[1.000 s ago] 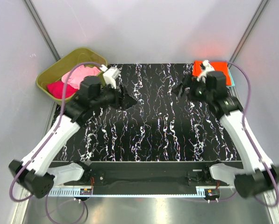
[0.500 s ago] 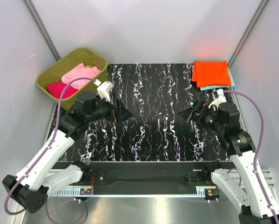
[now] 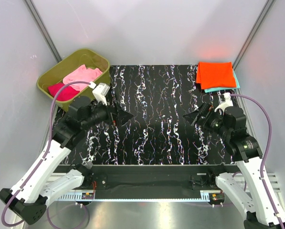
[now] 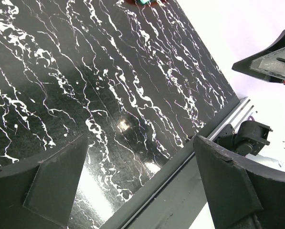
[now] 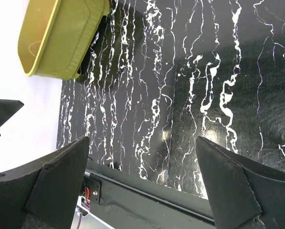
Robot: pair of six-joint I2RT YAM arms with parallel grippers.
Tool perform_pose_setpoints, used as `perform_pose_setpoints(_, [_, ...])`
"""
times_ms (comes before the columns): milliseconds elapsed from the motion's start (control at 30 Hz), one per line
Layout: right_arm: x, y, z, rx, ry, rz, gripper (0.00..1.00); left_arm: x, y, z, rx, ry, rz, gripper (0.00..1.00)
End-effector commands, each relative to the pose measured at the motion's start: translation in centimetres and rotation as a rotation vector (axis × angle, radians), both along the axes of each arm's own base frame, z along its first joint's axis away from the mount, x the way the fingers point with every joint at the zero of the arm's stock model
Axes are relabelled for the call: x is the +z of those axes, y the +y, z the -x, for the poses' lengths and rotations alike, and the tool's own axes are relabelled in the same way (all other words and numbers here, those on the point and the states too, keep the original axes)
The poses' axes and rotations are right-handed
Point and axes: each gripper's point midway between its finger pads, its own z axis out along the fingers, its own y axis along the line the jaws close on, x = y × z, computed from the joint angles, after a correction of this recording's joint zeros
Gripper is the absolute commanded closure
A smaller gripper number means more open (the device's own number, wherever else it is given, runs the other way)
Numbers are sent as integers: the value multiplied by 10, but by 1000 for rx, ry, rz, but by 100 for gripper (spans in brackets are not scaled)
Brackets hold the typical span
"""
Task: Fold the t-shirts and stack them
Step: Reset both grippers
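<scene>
T-shirts are split between two places: the orange t-shirt (image 3: 216,75) lies folded on the teal t-shirt (image 3: 223,88) at the far right corner of the marbled table (image 3: 156,95), while the pink t-shirt (image 3: 82,75) and the magenta t-shirt (image 3: 61,90) sit crumpled in the olive-green tub (image 3: 74,58) off the far left corner. The left gripper (image 3: 125,116) and the right gripper (image 3: 192,116) both hover over the middle of the table, jaws spread wide and holding nothing, as each wrist view confirms.

Two shirts look done and two remain, so the step in hand is probably fetching the next one. The left arm is nearer the tub, and the pink shirt lies uppermost. It would be best to pinch that shirt alone, at an edge, and lift high enough to clear the tub rim without dragging the magenta one along. Laying it flat mid-table, well apart from the finished stack, would let the right gripper take the opposite edge for a clean fold
</scene>
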Motion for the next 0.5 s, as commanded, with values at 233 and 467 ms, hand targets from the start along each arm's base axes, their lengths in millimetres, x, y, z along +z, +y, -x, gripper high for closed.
perform_pose_setpoints(233, [12,-4,0,-26,-43,-8,0,14,2,-3,16,-70,38,1])
perform_pose_setpoints(467, [10,-5,-1,-29,-42,1,0,10,3,-4,24,-67,33,1])
